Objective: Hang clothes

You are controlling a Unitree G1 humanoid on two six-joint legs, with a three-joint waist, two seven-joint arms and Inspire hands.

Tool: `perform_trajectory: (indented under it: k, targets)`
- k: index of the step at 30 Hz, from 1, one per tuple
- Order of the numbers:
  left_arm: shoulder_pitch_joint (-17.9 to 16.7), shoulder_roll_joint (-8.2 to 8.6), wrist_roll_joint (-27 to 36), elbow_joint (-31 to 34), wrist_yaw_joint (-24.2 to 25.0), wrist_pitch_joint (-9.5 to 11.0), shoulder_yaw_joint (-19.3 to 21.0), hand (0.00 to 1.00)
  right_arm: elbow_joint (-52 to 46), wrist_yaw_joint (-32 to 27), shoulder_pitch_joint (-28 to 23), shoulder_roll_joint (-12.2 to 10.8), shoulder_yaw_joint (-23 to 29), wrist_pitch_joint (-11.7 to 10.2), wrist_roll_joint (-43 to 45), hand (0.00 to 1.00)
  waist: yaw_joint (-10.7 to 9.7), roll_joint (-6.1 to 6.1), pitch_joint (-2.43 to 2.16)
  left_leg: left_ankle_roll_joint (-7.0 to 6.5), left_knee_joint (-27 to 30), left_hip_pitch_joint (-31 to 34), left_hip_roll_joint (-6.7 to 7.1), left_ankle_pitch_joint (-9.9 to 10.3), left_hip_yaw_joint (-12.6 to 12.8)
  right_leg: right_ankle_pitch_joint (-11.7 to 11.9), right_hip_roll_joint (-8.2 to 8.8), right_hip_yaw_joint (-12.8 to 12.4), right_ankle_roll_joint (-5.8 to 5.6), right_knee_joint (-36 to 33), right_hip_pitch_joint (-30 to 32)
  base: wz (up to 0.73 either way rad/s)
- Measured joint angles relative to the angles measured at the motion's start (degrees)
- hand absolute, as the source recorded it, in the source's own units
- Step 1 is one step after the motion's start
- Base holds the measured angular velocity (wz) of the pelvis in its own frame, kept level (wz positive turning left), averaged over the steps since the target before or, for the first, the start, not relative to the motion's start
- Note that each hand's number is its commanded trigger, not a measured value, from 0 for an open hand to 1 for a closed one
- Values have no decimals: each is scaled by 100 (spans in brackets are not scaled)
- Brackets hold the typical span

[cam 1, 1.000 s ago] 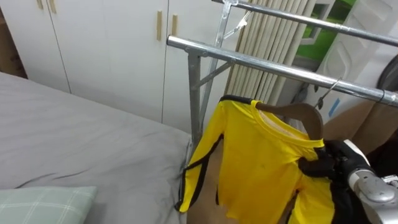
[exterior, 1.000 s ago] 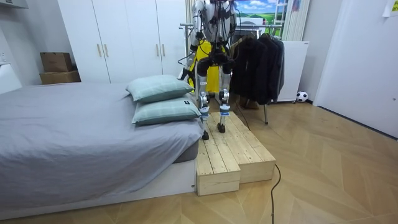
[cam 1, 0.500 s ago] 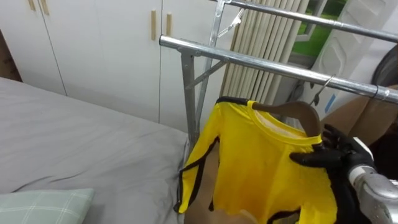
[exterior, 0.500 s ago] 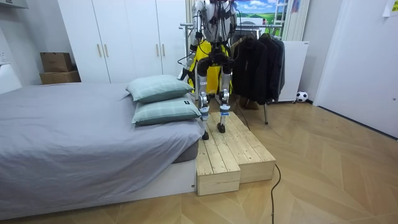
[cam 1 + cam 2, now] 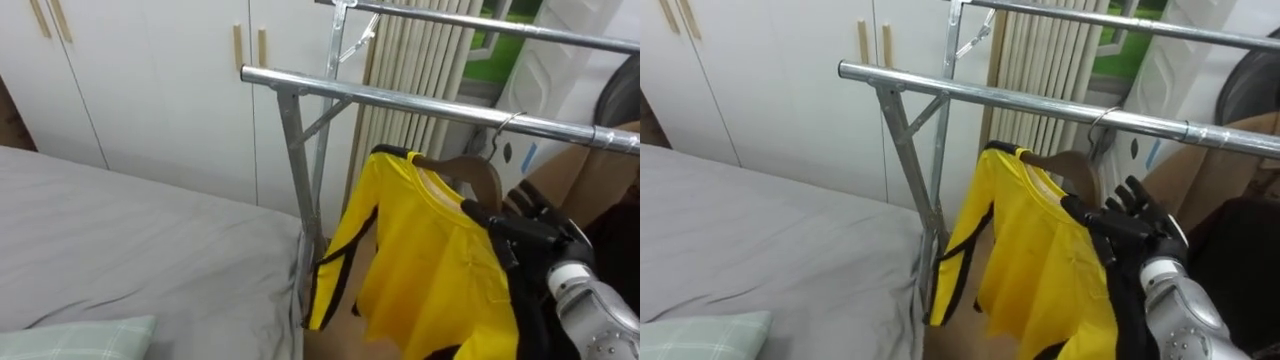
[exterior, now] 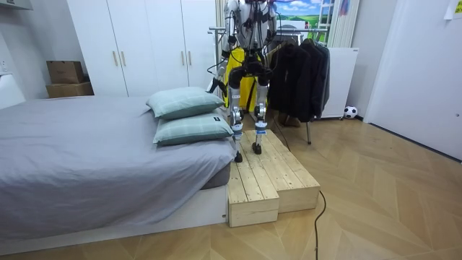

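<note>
txt: none legible | labels/brands: none | nos./signs: none

A yellow shirt (image 5: pixel 425 265) hangs on a brown hanger (image 5: pixel 472 172) hooked over a shiny metal rail (image 5: pixel 400 98). The right robot hand (image 5: pixel 532 236) touches the shirt's shoulder with straight fingers. On the left is a grey bed (image 5: pixel 130 240) with a pale pillow (image 5: pixel 70 340), before white cupboards (image 5: pixel 150 80).
</note>
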State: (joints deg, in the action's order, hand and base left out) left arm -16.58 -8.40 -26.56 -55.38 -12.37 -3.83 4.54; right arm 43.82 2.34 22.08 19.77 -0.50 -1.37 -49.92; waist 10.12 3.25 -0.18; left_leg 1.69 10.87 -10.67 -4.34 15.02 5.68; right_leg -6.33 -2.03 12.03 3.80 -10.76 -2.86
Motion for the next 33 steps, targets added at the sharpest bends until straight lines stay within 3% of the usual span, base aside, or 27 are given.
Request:
perform_trajectory:
  k: [9,15,18,25,27,33]
  targets:
    - [-71,-1,21,0,-172,-79,-23,0,-18,40,-49,-34,-66,2,-1450,0,-28,91,-54,0,4,-15,0,-3,72,-2,-22,-74,4,-14,54,-4]
    - [-93,1,21,-33,-215,-85,-18,0,-22,181,-179,-63,-62,2,-1987,0,-25,92,3,0,-27,-113,-3,-3,133,-3,-15,-98,-2,8,-88,-1]
    - [-80,3,7,-52,-211,-84,-11,0,-25,269,-214,-63,-62,1,-1934,0,-20,87,6,1,-42,-107,-3,-1,144,-6,-23,-103,-6,12,-67,0]
    - [-79,22,2,-67,-197,-85,-2,0,-124,250,-245,-62,-52,-1,-147,0,-70,48,-3,1,-42,-82,-4,-1,149,-3,-22,-113,-2,0,-15,-1]
    - [-69,7,9,-67,-197,-75,-2,0,-153,228,-250,-61,-55,-2,697,0,-87,55,-7,0,-38,-59,-2,-2,152,-4,-21,-110,-3,11,38,0]
    - [-46,-27,7,-102,-209,30,26,0,-232,113,-394,-59,-58,-2,1923,0,-133,110,-37,0,-38,-19,-3,-3,166,-5,-25,-142,-4,1,91,-1]
